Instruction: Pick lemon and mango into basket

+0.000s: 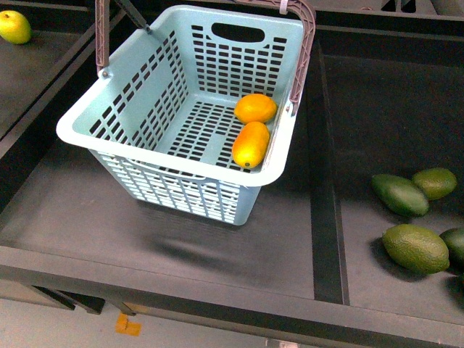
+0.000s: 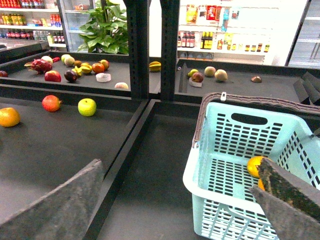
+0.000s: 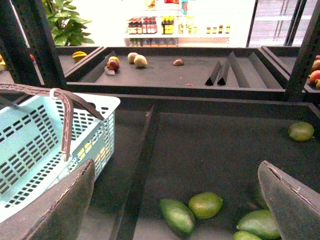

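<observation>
Dark grey matte worktop (image 1: pixel 87 210), split into shallow bays by black raised dividers; store shelving with bottles and a leafy plant sit far behind in both wrist views.

Light aqua-blue slotted plastic basket (image 1: pixel 130 109) stands in the middle bay, its two brownish-grey hinged handles raised. Inside it, on the slotted floor at the side wall nearer my right arm:
- short plump orange-yellow lemon (image 1: pixel 255 108), deeper in the basket
- longer smooth orange-yellow mango (image 1: pixel 251 144), nearer the front rim, just beside the lemon; touching or not, can't tell

Both task fruits are in the basket.

My left end effector (image 2: pixel 175 210): fingers spread wide, nothing between them, looking over the basket's near rim; one finger partly covers the orange fruit inside.

My right end effector (image 3: pixel 180 200): fingers also spread wide, holding nothing, above the right-hand bay beside the basket.

Neither arm shows in the front view.

Right bay holds several dark green oval fruits (image 1: pixel 399 194) in a loose cluster, well apart from the basket. Yellow-green round fruit (image 1: pixel 14 27) sits in the far left bay. Left wrist view also shows a red apple (image 2: pixel 51 103) and an orange round fruit (image 2: pixel 8 117) on that left bay.
</observation>
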### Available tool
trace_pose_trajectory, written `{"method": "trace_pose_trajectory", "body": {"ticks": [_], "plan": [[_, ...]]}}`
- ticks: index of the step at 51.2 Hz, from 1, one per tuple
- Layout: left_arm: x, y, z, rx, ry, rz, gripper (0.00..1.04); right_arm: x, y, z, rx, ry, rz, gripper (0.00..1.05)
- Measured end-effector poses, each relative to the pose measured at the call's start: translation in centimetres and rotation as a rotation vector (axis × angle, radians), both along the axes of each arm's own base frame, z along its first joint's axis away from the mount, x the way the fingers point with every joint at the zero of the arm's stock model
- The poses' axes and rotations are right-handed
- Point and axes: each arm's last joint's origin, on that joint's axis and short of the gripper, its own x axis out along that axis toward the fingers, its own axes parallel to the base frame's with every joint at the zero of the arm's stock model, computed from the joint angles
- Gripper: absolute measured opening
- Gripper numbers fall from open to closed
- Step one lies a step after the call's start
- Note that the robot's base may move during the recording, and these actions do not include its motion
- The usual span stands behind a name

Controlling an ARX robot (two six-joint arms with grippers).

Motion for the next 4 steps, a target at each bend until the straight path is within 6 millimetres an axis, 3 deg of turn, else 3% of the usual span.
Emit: {"method": "trace_pose_trajectory", "body": {"ticks": [4], "plan": [[0.0, 0.0, 0.0, 0.002, 0.0, 0.0, 0.98, 0.0, 0.0, 0.0, 0.0, 0.0, 0.0, 0.96]]}}
